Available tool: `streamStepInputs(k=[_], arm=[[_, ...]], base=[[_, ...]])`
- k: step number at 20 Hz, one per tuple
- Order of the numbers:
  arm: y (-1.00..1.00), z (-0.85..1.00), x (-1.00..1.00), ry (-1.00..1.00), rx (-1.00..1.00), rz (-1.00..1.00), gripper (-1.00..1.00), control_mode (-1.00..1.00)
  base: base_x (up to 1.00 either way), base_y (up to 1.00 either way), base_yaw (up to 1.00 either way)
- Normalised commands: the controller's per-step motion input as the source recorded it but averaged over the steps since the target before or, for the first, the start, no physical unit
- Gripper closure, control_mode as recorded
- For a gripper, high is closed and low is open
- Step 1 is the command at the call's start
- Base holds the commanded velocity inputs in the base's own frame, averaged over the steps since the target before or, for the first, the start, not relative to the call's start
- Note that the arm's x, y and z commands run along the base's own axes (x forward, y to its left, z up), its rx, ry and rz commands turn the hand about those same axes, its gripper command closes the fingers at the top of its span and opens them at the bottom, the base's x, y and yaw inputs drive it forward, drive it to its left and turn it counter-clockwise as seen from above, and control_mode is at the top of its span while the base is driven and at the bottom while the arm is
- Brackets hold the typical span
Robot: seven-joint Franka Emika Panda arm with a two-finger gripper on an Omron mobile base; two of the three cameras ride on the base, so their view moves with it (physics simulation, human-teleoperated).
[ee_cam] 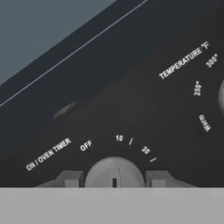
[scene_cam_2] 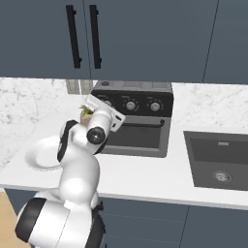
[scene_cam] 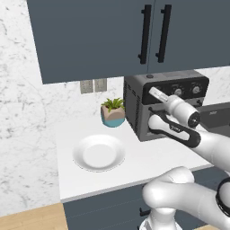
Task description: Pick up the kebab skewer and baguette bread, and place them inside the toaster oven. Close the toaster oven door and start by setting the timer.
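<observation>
The toaster oven [scene_cam: 134, 110] [scene_cam_2: 167, 116] stands on the counter against the wall, its door [scene_cam_2: 138, 136] closed upright. My gripper [scene_cam: 152, 91] [scene_cam_2: 97, 102] is pressed to the left end of its knob panel. In the hand view the silver timer knob [ee_cam: 114, 170] sits between my two fingertips [ee_cam: 70, 178], under the markings OFF, 10 and 20, and my gripper [ee_cam: 114, 178] is shut on it. The temperature knob [ee_cam: 221, 97] shows at the right edge. The kebab skewer and baguette bread are hidden from view.
A white plate [scene_cam: 78, 155] [scene_cam_2: 34, 157] lies on the counter left of the oven. A potted plant [scene_cam: 113, 112] stands behind it. A dark sink [scene_cam_2: 220, 162] is to the right. Upper cabinets with black handles [scene_cam: 144, 33] hang overhead.
</observation>
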Motion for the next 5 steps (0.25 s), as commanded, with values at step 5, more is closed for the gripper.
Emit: streamStepInputs(k=[5], arm=[[0.00,0.00,0.00,0.00,0.20,-0.03,1.00,-1.00]], base=[[0.00,0.00,0.00]])
